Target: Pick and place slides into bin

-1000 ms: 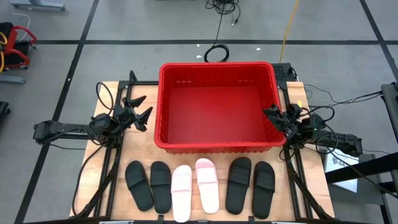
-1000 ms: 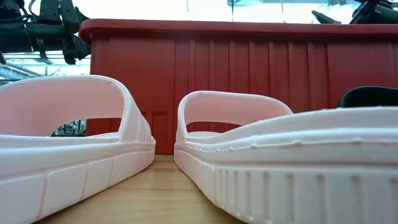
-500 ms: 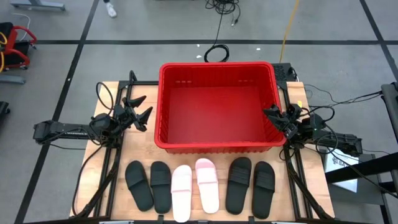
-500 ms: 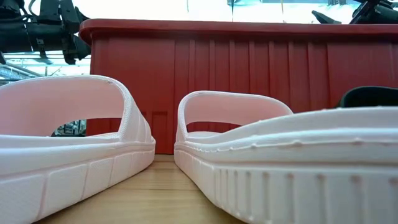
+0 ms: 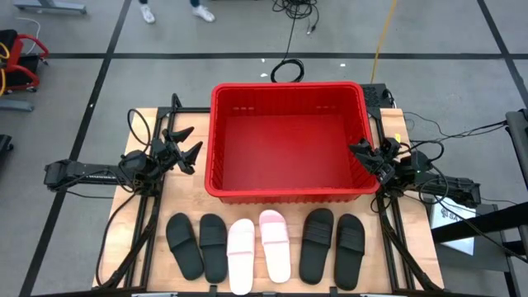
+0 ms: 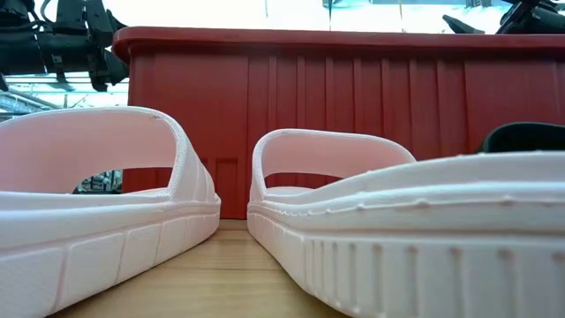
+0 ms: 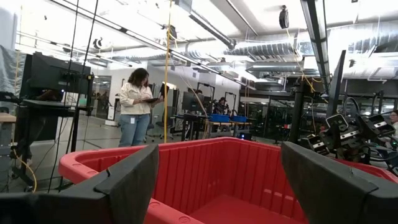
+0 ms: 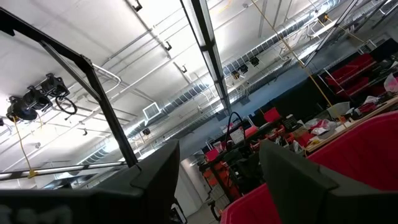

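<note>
The red bin (image 5: pixel 289 140) stands at the table's middle and far side and holds nothing; it also shows in the low view (image 6: pixel 353 106) and the left wrist view (image 7: pixel 217 180). Six slides lie in a row, soles down, along the near edge: two black (image 5: pixel 198 245) at the left, two pale pink (image 5: pixel 258 247) in the middle, two black (image 5: pixel 332 245) at the right. My left gripper (image 5: pixel 188 146) is open, left of the bin. My right gripper (image 5: pixel 360 155) is open at the bin's right wall.
Bare wooden table (image 5: pixel 153 206) lies between the bin and the row of slides. Cables (image 5: pixel 285 70) lie on the floor beyond the table. People stand in the room behind (image 7: pixel 134 106); a person's feet show on the floor past the far edge (image 5: pixel 173 12).
Both arms have kept still. A person's feet have walked along the floor beyond the far edge, toward the right.
</note>
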Robot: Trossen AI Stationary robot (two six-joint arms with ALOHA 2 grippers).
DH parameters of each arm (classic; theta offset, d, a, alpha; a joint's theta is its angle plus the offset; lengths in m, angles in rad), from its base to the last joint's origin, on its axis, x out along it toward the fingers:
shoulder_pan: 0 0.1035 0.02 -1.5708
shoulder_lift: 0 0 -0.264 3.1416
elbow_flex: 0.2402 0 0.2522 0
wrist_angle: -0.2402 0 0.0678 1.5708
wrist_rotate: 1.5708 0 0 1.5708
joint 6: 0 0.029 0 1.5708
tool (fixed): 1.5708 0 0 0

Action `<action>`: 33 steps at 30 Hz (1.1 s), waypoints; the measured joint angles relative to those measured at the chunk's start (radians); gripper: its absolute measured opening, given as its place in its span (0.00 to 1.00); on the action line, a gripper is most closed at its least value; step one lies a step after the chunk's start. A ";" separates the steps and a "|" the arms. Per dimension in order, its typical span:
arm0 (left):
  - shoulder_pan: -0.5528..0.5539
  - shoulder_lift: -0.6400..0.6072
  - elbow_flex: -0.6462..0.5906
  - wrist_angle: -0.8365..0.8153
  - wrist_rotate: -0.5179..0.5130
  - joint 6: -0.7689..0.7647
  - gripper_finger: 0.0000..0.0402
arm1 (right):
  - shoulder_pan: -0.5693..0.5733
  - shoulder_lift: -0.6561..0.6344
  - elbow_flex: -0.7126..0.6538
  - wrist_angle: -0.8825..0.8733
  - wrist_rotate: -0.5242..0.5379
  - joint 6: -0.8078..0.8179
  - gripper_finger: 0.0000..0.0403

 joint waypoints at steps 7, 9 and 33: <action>0.000 0.000 0.000 0.000 -0.001 0.105 0.85 | 0.000 0.000 0.000 0.000 0.000 0.000 0.53; 0.000 0.000 0.000 0.000 -0.001 0.166 0.85 | 0.000 0.000 0.000 0.000 0.000 0.000 0.53; 0.000 0.000 0.000 -0.006 0.047 -0.141 0.85 | 0.000 0.000 0.000 -0.014 0.186 -0.132 0.53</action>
